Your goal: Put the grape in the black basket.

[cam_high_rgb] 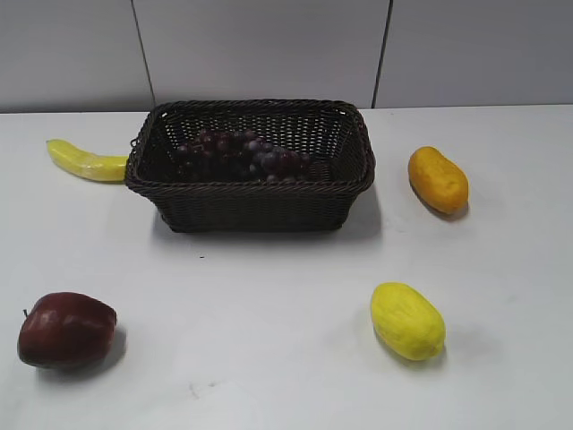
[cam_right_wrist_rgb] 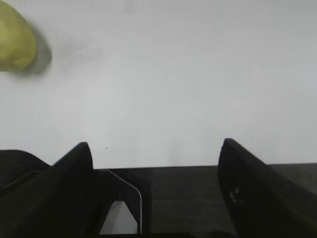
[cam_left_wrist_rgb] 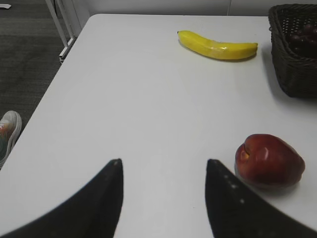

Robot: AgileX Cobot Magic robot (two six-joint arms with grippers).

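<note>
I see the grape (cam_high_rgb: 240,154) lying inside the basket (cam_high_rgb: 251,204), long axis left-right; both my grippers (cam_left_wrist_rgb: 164,171) (cam_right_wrist_rgb: 156,153) are released, empty, well apart from it.

Left gripper (cam_left_wrist_rgb: 163,186): fingers spread wide, nothing between them, held above the surface (cam_left_wrist_rgb: 148,109). Right gripper (cam_right_wrist_rgb: 156,168): fingers also spread wide and empty, poised at the near surface edge. Neither arm appears in the exterior view.

dark purple-red grape (cam_high_rgb: 242,154) bunch, brown-black woven basket (cam_high_rgb: 251,204), yellow banana (cam_high_rgb: 85,161), deep red apple (cam_high_rgb: 65,330), orange fruit (cam_high_rgb: 438,179), pale yellow fruit (cam_high_rgb: 407,320), plain white table (cam_high_rgb: 286,358), black grippers.
</note>
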